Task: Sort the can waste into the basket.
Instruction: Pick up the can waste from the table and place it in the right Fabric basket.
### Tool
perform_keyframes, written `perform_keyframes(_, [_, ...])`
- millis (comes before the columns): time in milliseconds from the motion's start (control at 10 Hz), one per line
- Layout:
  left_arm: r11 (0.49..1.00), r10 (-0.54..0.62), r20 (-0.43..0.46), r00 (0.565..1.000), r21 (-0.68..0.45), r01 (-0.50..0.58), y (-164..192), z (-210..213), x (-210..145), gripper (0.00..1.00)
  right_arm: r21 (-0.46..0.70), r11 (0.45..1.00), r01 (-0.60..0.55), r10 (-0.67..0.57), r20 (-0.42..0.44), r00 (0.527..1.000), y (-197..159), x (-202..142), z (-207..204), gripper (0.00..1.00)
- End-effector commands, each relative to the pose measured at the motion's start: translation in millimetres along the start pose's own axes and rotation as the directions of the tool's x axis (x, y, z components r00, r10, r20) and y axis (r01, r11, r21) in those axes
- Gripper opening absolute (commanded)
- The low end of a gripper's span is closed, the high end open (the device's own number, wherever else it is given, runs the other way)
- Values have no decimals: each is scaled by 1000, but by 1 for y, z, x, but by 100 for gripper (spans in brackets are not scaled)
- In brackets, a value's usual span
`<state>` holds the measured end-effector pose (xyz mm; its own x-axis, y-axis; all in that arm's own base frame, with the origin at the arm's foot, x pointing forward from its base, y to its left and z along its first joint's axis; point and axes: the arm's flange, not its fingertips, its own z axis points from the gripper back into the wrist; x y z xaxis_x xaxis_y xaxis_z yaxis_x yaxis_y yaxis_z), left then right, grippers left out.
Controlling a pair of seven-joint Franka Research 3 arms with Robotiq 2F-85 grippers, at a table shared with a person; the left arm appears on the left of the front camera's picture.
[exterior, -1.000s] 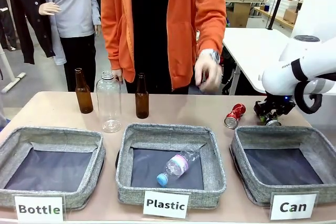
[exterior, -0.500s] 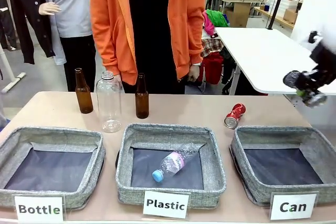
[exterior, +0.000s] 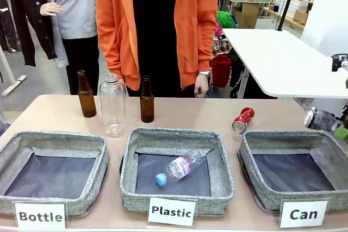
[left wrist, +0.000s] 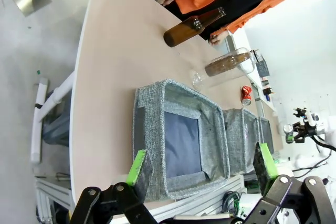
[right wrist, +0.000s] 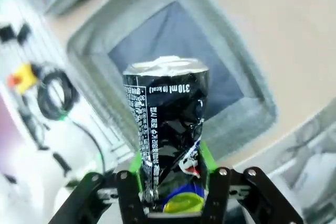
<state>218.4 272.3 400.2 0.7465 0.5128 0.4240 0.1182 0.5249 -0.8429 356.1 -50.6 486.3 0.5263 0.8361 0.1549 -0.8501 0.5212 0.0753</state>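
Note:
My right gripper [exterior: 333, 125] is shut on the silver-black crushed can [exterior: 319, 119], holding it in the air at the picture's right edge, above the far right rim of the grey basket [exterior: 283, 137] signed "Can". In the right wrist view the can [right wrist: 168, 119] stands between my green pads [right wrist: 206, 156], with the basket's rim [right wrist: 247, 95] below it. The red can [exterior: 243, 119] lies on the table just beyond that basket's far left corner. My left gripper [left wrist: 200, 163] hangs open over the table's left end.
The "Plastic" basket [exterior: 176, 205] holds a clear bottle [exterior: 178, 169]. The "Bottle" basket [exterior: 54, 139] sits at the left. Two brown glass bottles [exterior: 86, 95] and a clear bottle [exterior: 113, 106] stand at the back. A person in an orange jacket [exterior: 190, 25] stands at the far side.
My right gripper lifted the silver-black can off the table, went up and right, then came down to the right edge. The person's hand drew back. The bottle in the "Plastic" basket rolled a little.

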Motion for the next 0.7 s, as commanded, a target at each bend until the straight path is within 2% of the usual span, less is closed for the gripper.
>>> perform_keyframes(0, [1000,-20,15,1000,-16,20,1,0,1,100,-35,993,-109,111,56,992,4,-6,-2,0])
perform_keyframes(300, [1000,-20,15,1000,-16,20,1,0,1,100,-40,992,-122,124,61,990,5,0,-2,0])
perform_keyframes(400, [1000,-20,15,1000,-16,20,1,0,1,100,-29,993,-115,117,67,991,4,3,-2,88])
perform_keyframes(500, [1000,-20,15,1000,-16,20,1,0,1,100,-36,992,-122,124,54,991,3,5,-2,99])
perform_keyframes(600, [1000,-20,15,1000,-16,20,1,0,1,100,-41,991,-127,129,48,991,4,6,-2,99])
